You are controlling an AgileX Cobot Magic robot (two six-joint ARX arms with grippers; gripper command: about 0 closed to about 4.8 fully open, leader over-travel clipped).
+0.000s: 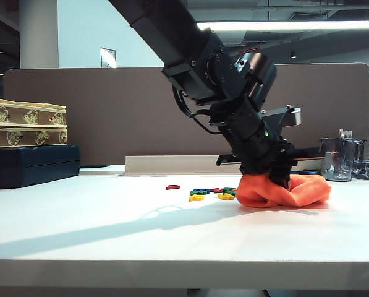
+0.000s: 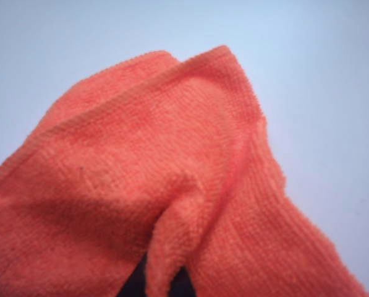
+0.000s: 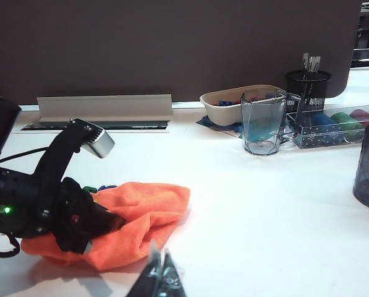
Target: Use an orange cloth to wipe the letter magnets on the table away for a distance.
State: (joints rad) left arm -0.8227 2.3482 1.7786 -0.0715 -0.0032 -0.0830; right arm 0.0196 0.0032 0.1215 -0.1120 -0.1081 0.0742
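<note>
We see the left end effector (image 1: pixel 277 176) pinching the orange cloth (image 1: pixel 283 190) from above and pressing it onto the white surface (image 1: pixel 110 229), with the bunched cloth just beside the letter magnets (image 1: pixel 212 193), presumably so a sideways drag will sweep them along. Beyond the magnets the surface lies bare toward the dark blue case (image 1: pixel 29 164), leaving ample room. The right end effector (image 3: pixel 159 275) rests apart from the cloth, its tips pressed together.

free: table (image 1: pixel 110 235) front, left | blocked: dark case (image 1: pixel 29 164) far-left, perhaps cup (image 3: pixel 262 127) right
</note>
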